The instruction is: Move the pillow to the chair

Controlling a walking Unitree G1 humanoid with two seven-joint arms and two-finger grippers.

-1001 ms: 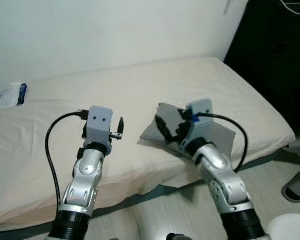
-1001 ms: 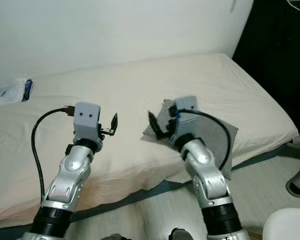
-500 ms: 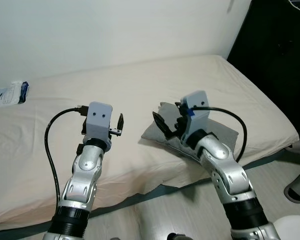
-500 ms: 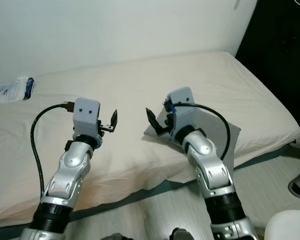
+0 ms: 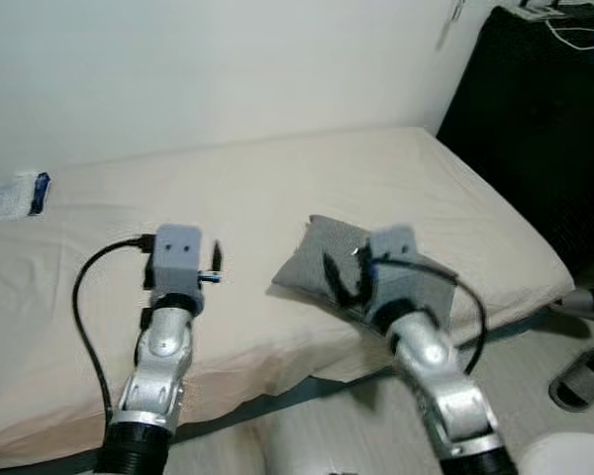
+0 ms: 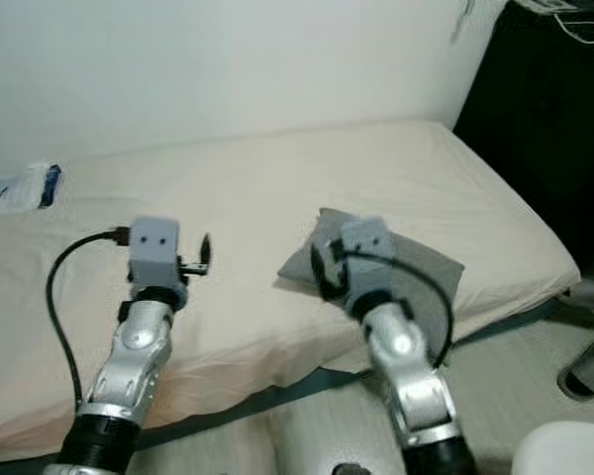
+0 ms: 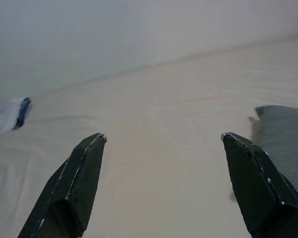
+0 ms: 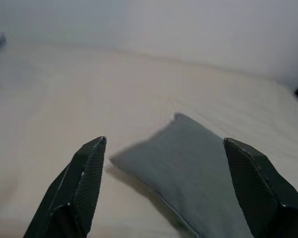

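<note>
Grey, soft pillow [image 8: 198, 163] lies flat on the cream bed [image 5: 277, 198]. Right end effector [image 8: 169, 188] hovers above it, fingers spread wide, grasping nothing; left end effector [image 7: 161, 186] likewise released.

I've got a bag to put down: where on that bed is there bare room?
Bare sheet runs between the white packet by the wall and the grey pillow. The bed's right near edge is crowded by the pillow and right gripper.

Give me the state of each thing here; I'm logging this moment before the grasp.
Grey pillow: lying flat on the bed, ungrasped.
Bed: beige sheet on, pillow near its right edge.
Left pincer: open, over the sheet.
Right pincer: open, over the pillow.
White packet: lying by the wall.
</note>
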